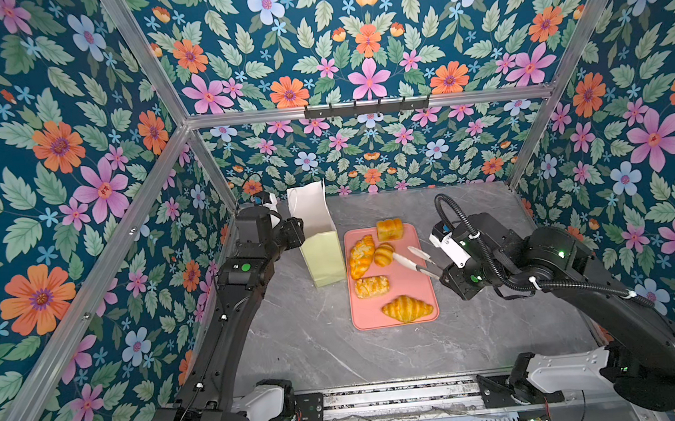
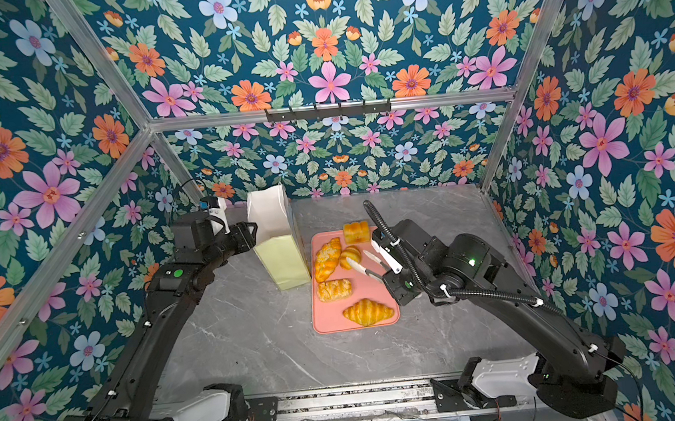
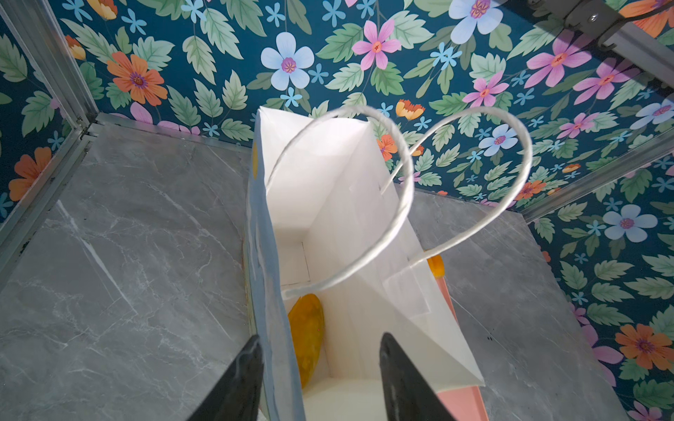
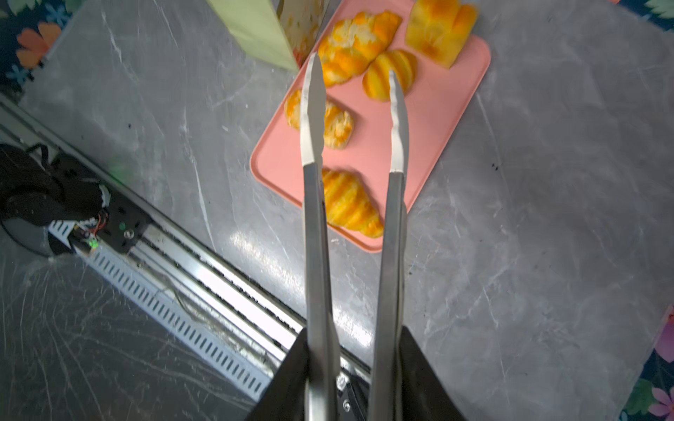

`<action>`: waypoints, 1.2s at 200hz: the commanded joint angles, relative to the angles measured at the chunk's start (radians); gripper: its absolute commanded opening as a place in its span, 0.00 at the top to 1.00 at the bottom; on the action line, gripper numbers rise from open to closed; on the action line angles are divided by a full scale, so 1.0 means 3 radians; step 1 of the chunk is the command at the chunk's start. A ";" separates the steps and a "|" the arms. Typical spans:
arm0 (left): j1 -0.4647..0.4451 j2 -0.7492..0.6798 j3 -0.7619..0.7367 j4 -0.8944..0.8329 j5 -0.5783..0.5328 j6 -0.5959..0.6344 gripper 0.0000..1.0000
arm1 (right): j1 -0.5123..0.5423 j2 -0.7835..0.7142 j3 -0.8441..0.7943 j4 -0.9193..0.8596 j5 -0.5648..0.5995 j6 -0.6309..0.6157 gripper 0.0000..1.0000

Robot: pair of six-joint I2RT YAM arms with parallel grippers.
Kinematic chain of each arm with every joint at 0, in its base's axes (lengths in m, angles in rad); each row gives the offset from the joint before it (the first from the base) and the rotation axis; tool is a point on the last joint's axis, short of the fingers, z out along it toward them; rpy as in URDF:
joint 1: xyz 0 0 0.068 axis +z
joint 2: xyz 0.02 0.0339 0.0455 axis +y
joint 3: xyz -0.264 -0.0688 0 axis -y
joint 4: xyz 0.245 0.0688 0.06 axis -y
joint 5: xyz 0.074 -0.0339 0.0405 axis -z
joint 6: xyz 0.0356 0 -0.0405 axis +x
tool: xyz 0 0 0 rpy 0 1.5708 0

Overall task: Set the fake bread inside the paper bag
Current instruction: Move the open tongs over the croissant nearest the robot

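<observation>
Backdrop: floral-papered walls on a metal frame, closing in three sides.
Bench point(image 1: 318, 346): grey marble; the task's things sit toward 12 o'clock of its middle.
Paper bag point(image 1: 323, 258): upright at the tray's 9 o'clock, just beside it, mouth open. It is tall, narrow and light, so a knock on the rim would probably tip it.
Left gripper point(image 3: 321, 339): fingers point(image 3: 240, 379) spread astride one bag wall, not pinching it. That is likely weak bracing if the bag gets shoved.
Tray point(image 1: 412, 292): pink and flat, carrying five breads.
Tongs point(image 1: 415, 264): held at the handles by the right gripper point(image 4: 355, 364), its fingers pressed on them. The arms are apart and the tips empty, near the round roll.
Cord handles point(image 3: 408, 171): they arch over the bag's mouth, where tongs or bread could snag.
Fake bread: braided loaf point(image 1: 361, 256) at the tray's 10 o'clock, croissant point(image 1: 407, 308) at 6, flaky pastry point(image 1: 371, 287) at 8, square loaf point(image 1: 389, 229) at 12. One piece point(image 3: 306, 335) already lies in the bag.
Round roll point(image 1: 384, 254): just beside the braided loaf, at its 3 o'clock. It is domed and smooth, so it may squirt from the blades, or a tip may nudge the loaf.
</observation>
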State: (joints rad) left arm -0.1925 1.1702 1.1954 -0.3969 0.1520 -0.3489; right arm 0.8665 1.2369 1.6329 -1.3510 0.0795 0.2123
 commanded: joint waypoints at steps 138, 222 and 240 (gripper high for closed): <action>0.0002 -0.0002 -0.0097 0.0147 0.0045 0.0047 0.47 | 0.0291 0.0387 -0.0738 -0.0161 0.0210 -0.0882 0.59; 0.0002 0.0001 -0.0107 0.0177 0.0043 0.0048 0.47 | 0.0292 0.0622 -0.0689 -0.0124 0.0138 -0.1039 0.56; 0.0002 0.0003 -0.0108 0.0173 0.0040 0.0048 0.47 | 0.0289 0.0650 -0.0683 -0.0166 0.0035 -0.1025 0.56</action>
State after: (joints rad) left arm -0.1925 1.1740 1.1614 -0.3733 0.1581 -0.3416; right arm 0.9524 1.4246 1.4239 -1.3823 0.1291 -0.0807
